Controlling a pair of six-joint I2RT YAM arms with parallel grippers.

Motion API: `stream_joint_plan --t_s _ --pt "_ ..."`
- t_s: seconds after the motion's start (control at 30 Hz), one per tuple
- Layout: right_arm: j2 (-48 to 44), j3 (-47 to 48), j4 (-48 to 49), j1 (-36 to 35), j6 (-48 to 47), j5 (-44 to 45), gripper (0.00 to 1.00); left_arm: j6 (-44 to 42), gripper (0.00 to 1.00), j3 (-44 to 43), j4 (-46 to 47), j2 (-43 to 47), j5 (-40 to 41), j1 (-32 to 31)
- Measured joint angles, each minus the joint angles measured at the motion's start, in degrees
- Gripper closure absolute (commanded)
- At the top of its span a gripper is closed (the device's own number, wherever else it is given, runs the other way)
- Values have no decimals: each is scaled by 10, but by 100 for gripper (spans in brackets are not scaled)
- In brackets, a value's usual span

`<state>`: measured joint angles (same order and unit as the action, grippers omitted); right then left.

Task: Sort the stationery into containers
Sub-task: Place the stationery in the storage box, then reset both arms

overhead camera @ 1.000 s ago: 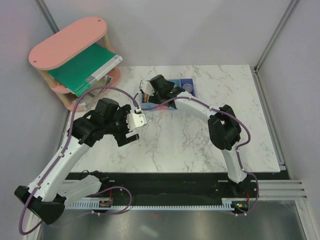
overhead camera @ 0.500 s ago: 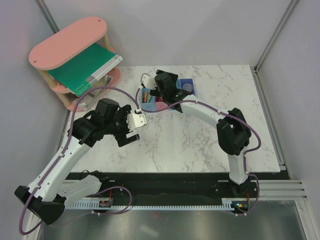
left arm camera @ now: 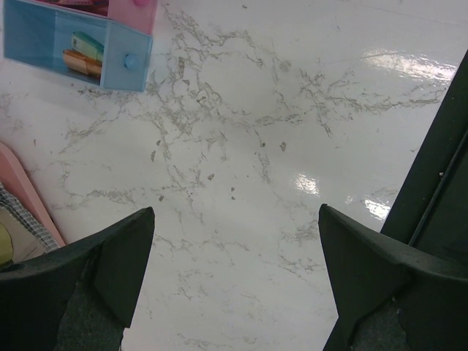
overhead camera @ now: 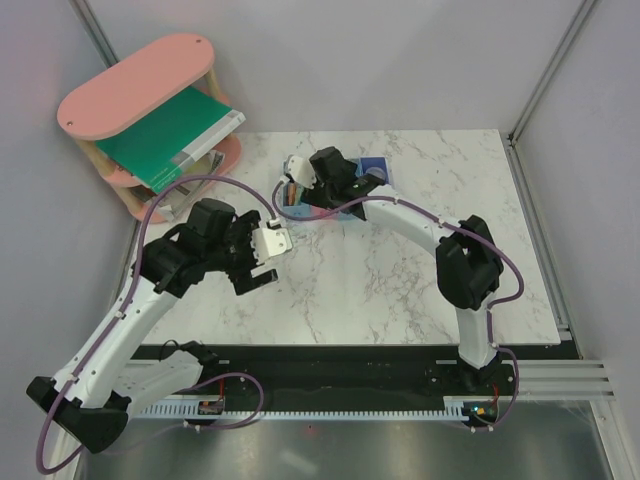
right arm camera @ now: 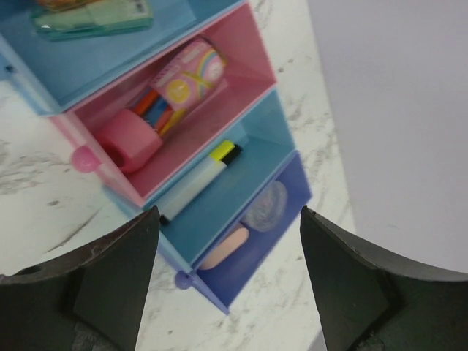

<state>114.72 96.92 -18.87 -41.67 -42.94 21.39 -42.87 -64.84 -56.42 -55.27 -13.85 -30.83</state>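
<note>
Hanging over bare marble table [left arm camera: 292, 110], the left pincer [left arm camera: 235, 216] stands wide open with nothing between its fingers. Ahead of it, toward the upper left of its wrist view, is the end of the row of containers [overhead camera: 372, 168]. That end is a light blue bin [left arm camera: 29, 33] with a mint-green capsule [left arm camera: 88, 44] lying just above an orange stick [left arm camera: 80, 63].

Farther out, the right pincer [right arm camera: 228, 212] is also spread open and grips nothing. It hovers over the row with all four bins below and ahead of its fingertips.

- **Pink bin [right arm camera: 252, 51]:** it lies just beyond the pincer's left finger and holds a pink stubby cylinder [right arm camera: 131, 142], some coloured sticks [right arm camera: 157, 110] and a pink patterned roll [right arm camera: 194, 73].
- **Second light blue bin [right arm camera: 267, 131]:** it sits straight under the gap between the fingers and holds a white pen [right arm camera: 191, 184] with a yellow and black end.
- **Dark blue bin [right arm camera: 296, 186]:** it is nearest the right finger and holds a purple round disc [right arm camera: 265, 205] and a peach stick [right arm camera: 223, 248].

Well beyond the left pincer, off the table's far left corner, a pink oval-topped shelf [overhead camera: 140, 80] carries a green book [overhead camera: 165, 140].
</note>
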Motion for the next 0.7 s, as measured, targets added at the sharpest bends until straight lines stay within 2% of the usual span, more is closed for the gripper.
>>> stream_joint_plan --t_s 0.17,0.27,0.33,0.43,0.53,0.7 --pt "-2 52 -83 45 110 -112 12 29 0 -4 -1 -3 9 9" --pt "-24 61 -114 97 177 -179 2 65 0 -33 8 -20 16 31" --pt "-50 59 -137 127 208 -208 2 95 0 -58 24 -33 14 52" --pt "-116 35 -164 166 239 -228 2 137 0 -88 54 -49 7 89" --pt "-209 -7 -183 173 250 -234 2 184 0 -114 87 -75 -10 131" --pt "-367 -63 -223 204 249 -268 2 232 0 -116 117 -105 -63 195"
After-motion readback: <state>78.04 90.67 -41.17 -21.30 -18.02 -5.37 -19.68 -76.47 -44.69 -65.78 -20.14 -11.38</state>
